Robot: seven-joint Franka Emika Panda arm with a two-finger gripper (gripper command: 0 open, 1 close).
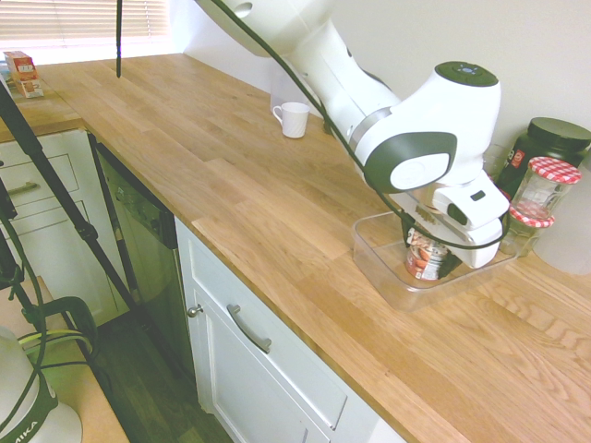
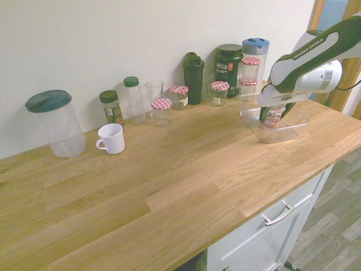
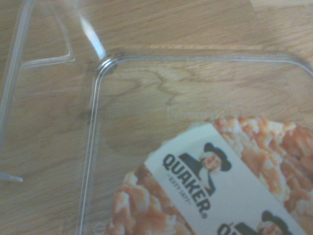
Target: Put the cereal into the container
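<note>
The cereal, a small cup with a red, white and brown label, stands inside the clear square container on the wooden counter. My gripper reaches down into the tub from above, its fingers closed on either side of the cup. From the other side, the cereal again sits between the fingers of the gripper, within the container. Close up, the wrist view shows the cereal lid with Quaker print over the container floor and its rounded corner.
Glass jars with red-checked lids and a dark canister stand just behind the tub by the wall. More jars, bottles and a white mug line the wall further along. The counter's front edge runs nearby.
</note>
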